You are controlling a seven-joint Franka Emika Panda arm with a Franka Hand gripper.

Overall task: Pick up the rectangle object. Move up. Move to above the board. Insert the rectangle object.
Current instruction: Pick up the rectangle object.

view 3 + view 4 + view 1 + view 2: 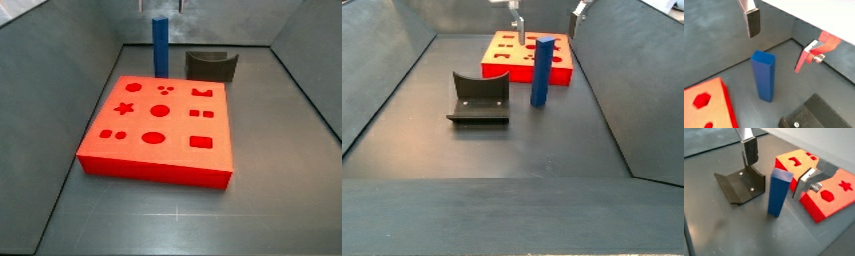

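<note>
The rectangle object is a slim blue bar point(764, 77) standing upright on the dark floor; it shows in both wrist views point(777, 193) and both side views point(160, 45) point(541, 70). My gripper point(784, 37) is open and empty, a little above the bar's top, with one finger on each side of it point(777, 167). In a side view the gripper point(547, 15) hangs just above the bar. The red-orange board point(160, 125) with shaped cut-outs lies flat beside the bar point(827, 193) point(707, 105) point(509, 55).
The dark fixture point(480, 97) stands on the floor close to the bar, on the same side of the board point(741, 185) point(210, 65) point(814, 117). Grey walls point(67, 60) enclose the floor on all sides.
</note>
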